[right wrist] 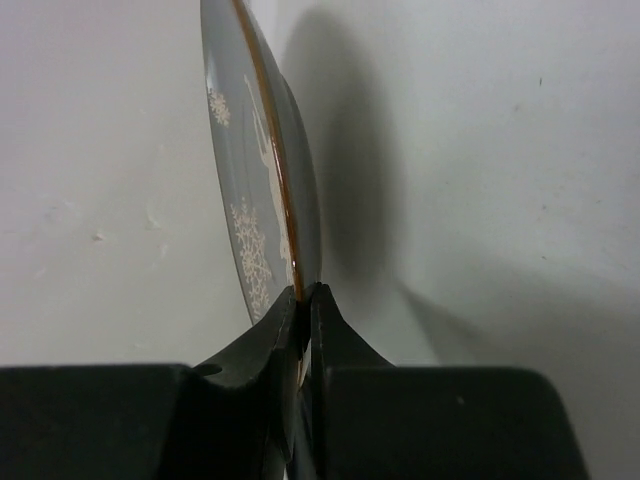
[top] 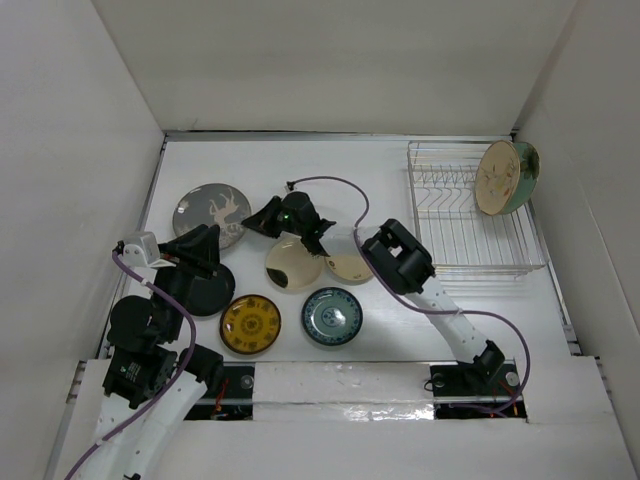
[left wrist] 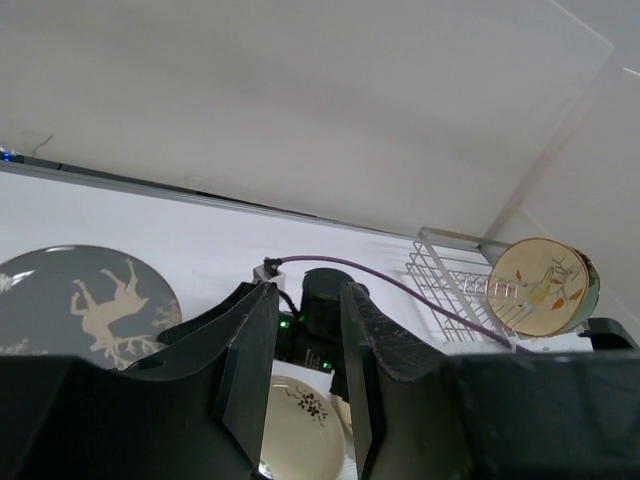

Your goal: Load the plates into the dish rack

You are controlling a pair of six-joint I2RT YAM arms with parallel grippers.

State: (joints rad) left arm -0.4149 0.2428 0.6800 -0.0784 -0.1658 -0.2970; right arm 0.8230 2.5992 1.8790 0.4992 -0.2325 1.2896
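Top camera first: the silver wire dish rack [top: 470, 235] sits far right with two plates stood up in it, a cream patterned round plate [top: 495, 178] in front of a pale green round plate [top: 527, 165]. The others lie flat on the white table [top: 400, 330], well apart from the rack. The right gripper [top: 252, 221] is at the right rim of the grey round ceramic plate with the white deer [top: 205, 208]. The left gripper [top: 208, 240] hangs by its near edge.

Left wrist: that gripper's [left wrist: 307, 292] jaws are spread with nothing between them, and the deer plate [left wrist: 85, 300] is off to the left.

Right wrist: the gripper [right wrist: 303, 300] has its jaws pinched on the deer plate [right wrist: 265, 170] rim, a thin bite. We can't tell if it's off the table. We reckon glazed ceramic is stiff, slick, chippable and heavy for that small a hold, so it could pivot. The rim is the only place to grab a flat plate, though a deeper bite would help.
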